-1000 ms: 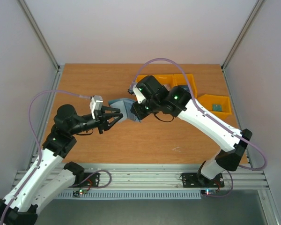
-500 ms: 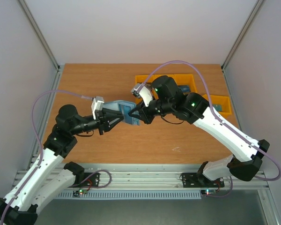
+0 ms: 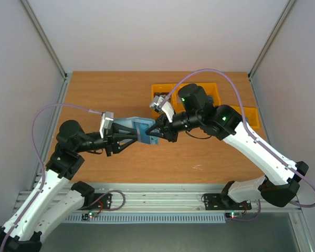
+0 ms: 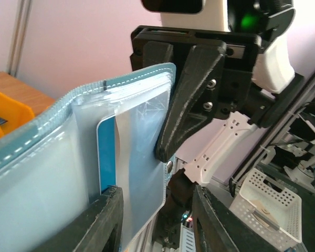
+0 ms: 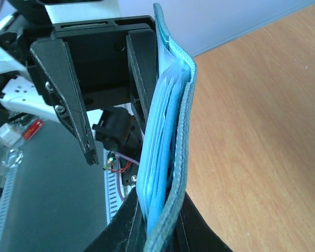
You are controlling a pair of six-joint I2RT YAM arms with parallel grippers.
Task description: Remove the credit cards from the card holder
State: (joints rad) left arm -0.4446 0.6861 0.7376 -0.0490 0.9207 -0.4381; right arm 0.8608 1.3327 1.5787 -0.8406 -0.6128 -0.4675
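Since a second ago the right arm's gripper has turned and risen, and the card holder [image 3: 137,129] still stretches between the two arms.

From above, a brown wooden table [image 3: 105,94] sits inside plain pale walls [image 3: 147,31] with metal posts in the far corners and a ribbed rail along the near edge. Yellow bins [image 3: 158,89] stand at the far right. The teal holder hangs over the middle of the table. Its long axis runs left to right, the right end a little nearer, its open face upward. The left gripper [image 3: 132,138] meets it from the left, the right gripper [image 3: 157,133] from the right.

On the left wrist camera the left fingers stand partway apart with nothing pinched. The holder rises just beyond them, stitched edge on top. Its clear pocket shows a pale grey card [image 4: 139,136] upright, with a strip of blue card [image 4: 107,157] along its left side. One black finger of the right gripper presses the pocket's right edge.

On the right wrist camera the holder is seen edge-on, pointing away from the lens. Its near end is clamped tight in the right fingers. One left finger lies against its left face, and the wood lies to the right.
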